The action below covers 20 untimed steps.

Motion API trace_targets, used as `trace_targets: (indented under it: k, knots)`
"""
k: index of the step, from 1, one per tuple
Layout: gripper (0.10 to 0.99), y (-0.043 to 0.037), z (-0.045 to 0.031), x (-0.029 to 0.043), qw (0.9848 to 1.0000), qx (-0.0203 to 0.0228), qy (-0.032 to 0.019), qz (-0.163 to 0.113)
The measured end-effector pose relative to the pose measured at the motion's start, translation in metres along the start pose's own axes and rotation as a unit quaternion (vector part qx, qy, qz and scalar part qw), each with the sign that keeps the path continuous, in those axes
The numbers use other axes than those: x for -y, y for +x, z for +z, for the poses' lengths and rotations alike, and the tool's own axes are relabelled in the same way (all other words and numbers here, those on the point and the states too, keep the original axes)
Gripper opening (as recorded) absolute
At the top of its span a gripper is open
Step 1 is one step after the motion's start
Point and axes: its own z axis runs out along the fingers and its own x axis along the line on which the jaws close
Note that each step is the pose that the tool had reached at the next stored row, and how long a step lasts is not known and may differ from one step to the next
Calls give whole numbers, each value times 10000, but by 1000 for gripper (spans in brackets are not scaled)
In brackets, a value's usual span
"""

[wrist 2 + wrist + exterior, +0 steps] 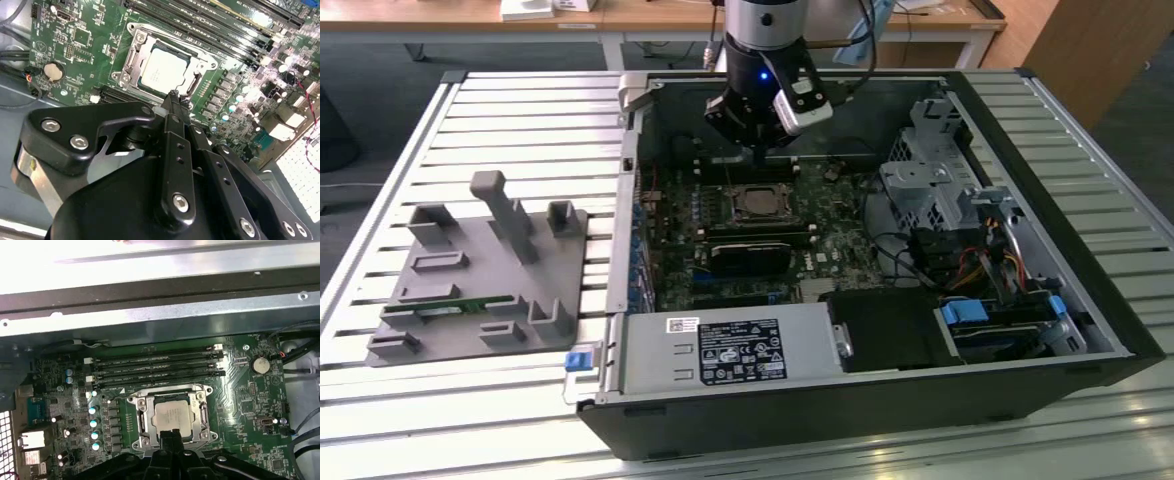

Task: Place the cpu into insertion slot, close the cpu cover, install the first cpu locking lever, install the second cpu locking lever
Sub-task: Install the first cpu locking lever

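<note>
The cpu (172, 416) (164, 69), a silvery square chip, lies in the insertion slot (758, 204) on the green motherboard inside the open computer case. The cpu cover (141, 416) (131, 56), a silvery metal frame, lies flat around the chip. My gripper (170, 434) (173, 96) (767, 152) hovers just beside one edge of the socket, a little above the board. Its black fingers are pressed together with nothing between them. I cannot make out how the thin locking levers along the frame stand.
Long black memory slots (155, 365) run beside the socket. A black block (750, 256) sits on the socket's other side, with the power supply (727, 350) beyond it. A drive cage (934, 180) and cables fill the exterior view's right. A grey fixture (480, 270) stands outside the case.
</note>
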Motion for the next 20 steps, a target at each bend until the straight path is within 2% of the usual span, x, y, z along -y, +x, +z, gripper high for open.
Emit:
trace_targets:
  k: [2,5,7,20]
  knots:
    - [106,22,5,3,10000,-1,-1,-16]
    - [106,142,5,19,10000,-1,-2,-19]
    - [106,194,5,26,10000,-2,-2,-21]
    - [106,418,39,43,9999,-11,-6,-128]
